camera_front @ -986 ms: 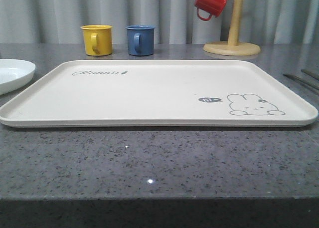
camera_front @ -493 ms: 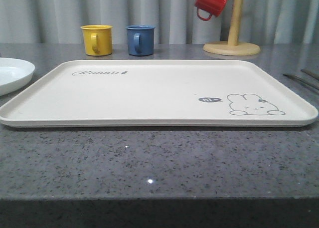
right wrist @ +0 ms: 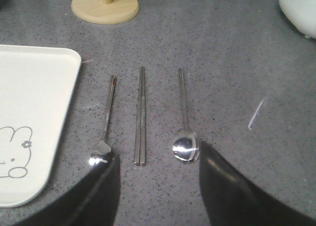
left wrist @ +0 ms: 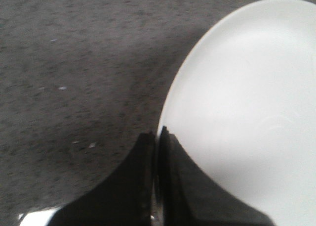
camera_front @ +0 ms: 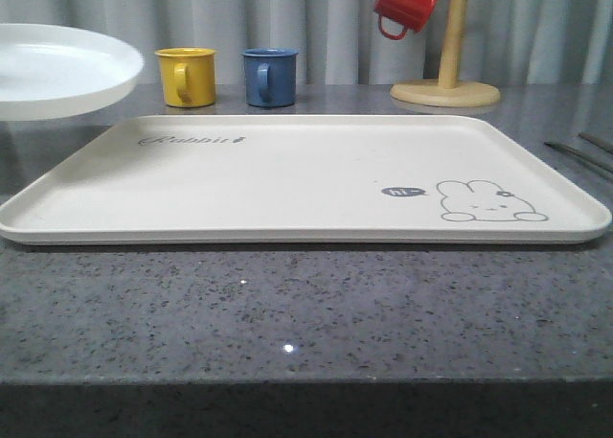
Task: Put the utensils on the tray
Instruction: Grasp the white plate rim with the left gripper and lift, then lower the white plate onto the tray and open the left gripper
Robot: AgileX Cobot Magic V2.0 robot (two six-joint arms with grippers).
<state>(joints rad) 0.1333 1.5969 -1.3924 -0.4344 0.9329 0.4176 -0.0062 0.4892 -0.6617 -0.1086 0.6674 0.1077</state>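
The round white plate (camera_front: 57, 69) hangs tilted in the air above the table, past the tray's left end. My left gripper (left wrist: 157, 134) is shut on the rim of the plate (left wrist: 247, 102). The cream rabbit tray (camera_front: 287, 235) lies across the middle of the table with nothing on it. To the right of the tray's corner (right wrist: 29, 102), the fork (right wrist: 106, 117), chopsticks (right wrist: 140, 117) and spoon (right wrist: 185, 137) lie side by side on the grey table. My right gripper (right wrist: 158, 154) hovers open over their near ends, and one finger covers part of the fork's head.
A yellow mug (camera_front: 187, 76) and a blue mug (camera_front: 269, 77) stand behind the tray. A red mug (camera_front: 407, 5) hangs on a wooden mug tree (camera_front: 446, 88), whose base (right wrist: 105, 6) is beyond the utensils. A white object (right wrist: 298, 8) sits at the far right.
The plate has been lifted off the table at the left and now hangs high, shifted a little toward the tray. Tray and mugs have not moved.
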